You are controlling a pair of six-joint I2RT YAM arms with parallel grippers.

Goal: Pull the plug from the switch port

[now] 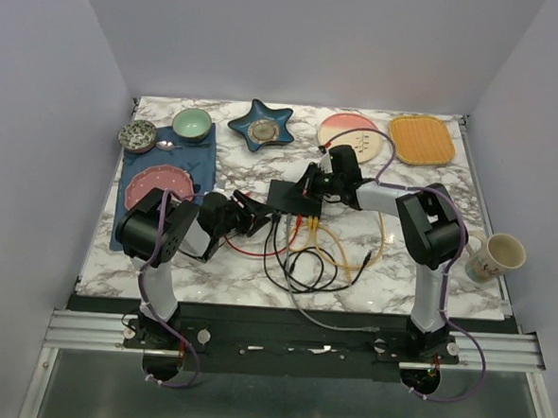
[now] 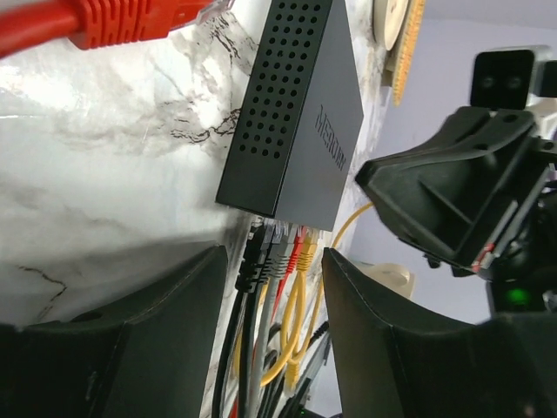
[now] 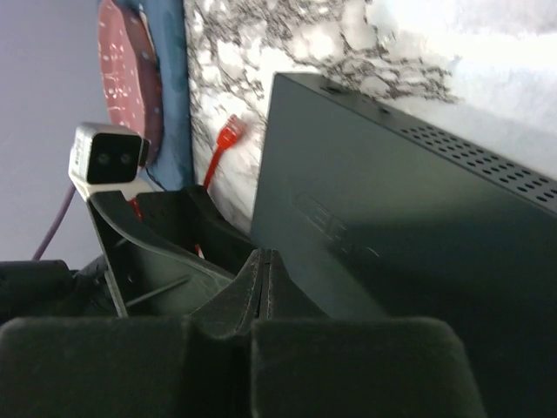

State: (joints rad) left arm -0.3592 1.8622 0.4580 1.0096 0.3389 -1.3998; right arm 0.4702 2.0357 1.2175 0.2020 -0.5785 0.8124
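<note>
White-and-grey marbled tabletop (image 1: 247, 273), enclosed by pale lilac walls, carries the work. The flat matte-black rectangular switch (image 1: 293, 198) lies near the middle of it and serves as the reference below.

Left gripper (image 1: 256, 210) sits just left of the switch with its fingers (image 2: 165, 348) spread and nothing gripped between them; in the left wrist view they straddle the socket edge. Right gripper (image 1: 311, 186) sits at the right end of the switch, clamped fully closed, holding nothing; its closed fingers (image 3: 264, 287) rest against or just above the housing, contact not confirmable.

One end of the red cable, with a clear plug tip (image 1: 257, 251), lies free on the marble, near-left of the switch. Several cables remain seated along the near edge: black plug (image 2: 252, 261), grey plug (image 2: 274, 254), red plug (image 2: 294, 248) and yellow plug (image 2: 306, 252).

Hazards, as judged:
- The seated plugs are packed touching one another. Closing the left fingers may catch two plugs, or the wrong one.
- A latch tab not depressed would drag the whole switch toward the near edge instead of releasing.
- The right gripper braces only one end; the switch may pivot under an off-axis pull.
- The loose tangle of leads (image 1: 309, 268) on the near side may snag the fingers.

Count:
- Switch: one.
- Seated plugs visible: at least four; exact total not determinable.
- Freed red cable: none.
- Beyond the switch: one blue star-shaped dish (image 1: 261, 125), one green bowl (image 1: 192, 123), one speckled bowl (image 1: 137, 136), one pink plate (image 1: 155, 184), one woven orange mat (image 1: 422, 139).
- Right of the switch: one cream mug (image 1: 500, 253).
</note>
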